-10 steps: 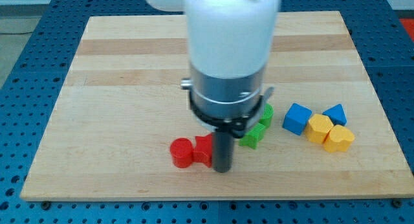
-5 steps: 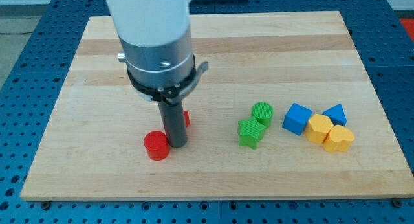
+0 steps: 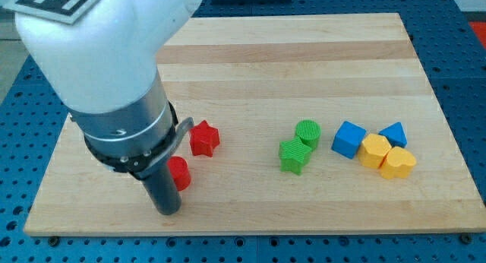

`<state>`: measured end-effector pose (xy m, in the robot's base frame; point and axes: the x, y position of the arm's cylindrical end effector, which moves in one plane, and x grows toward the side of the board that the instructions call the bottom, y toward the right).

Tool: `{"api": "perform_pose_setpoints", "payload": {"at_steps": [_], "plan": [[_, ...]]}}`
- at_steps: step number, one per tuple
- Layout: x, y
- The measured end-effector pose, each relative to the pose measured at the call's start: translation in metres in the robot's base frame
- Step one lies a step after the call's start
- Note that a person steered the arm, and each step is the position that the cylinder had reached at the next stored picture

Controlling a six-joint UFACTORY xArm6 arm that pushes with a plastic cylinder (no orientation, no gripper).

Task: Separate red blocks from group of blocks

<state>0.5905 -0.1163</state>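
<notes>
A red star block (image 3: 203,138) lies on the wooden board (image 3: 250,58), left of the middle. A red cylinder (image 3: 179,173) stands just below and left of it, partly hidden by my rod. My tip (image 3: 167,211) rests on the board near its bottom edge, touching or nearly touching the cylinder's left side. The other blocks sit to the view's right: a green star (image 3: 293,156) with a green cylinder (image 3: 307,132) touching it, then a blue cube (image 3: 348,139), a blue triangular block (image 3: 393,133), a yellow block (image 3: 375,150) and a yellow heart-like block (image 3: 398,163).
The board's bottom edge runs just below my tip. The blue perforated table (image 3: 463,35) surrounds the board. My arm's white body covers the board's upper left part.
My rod has moved left and down, from right of the red blocks to the cylinder's left. Both red blocks were pushed left, away from the green ones, and the star now shows fully.
</notes>
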Motion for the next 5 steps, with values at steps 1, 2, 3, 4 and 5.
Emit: {"api": "perform_pose_setpoints", "payload": {"at_steps": [1,2,3,4,5], "plan": [[-0.021,-0.002],[-0.046,-0.001],[-0.049,-0.001],[-0.03,0.02],[-0.024,0.078]]}}
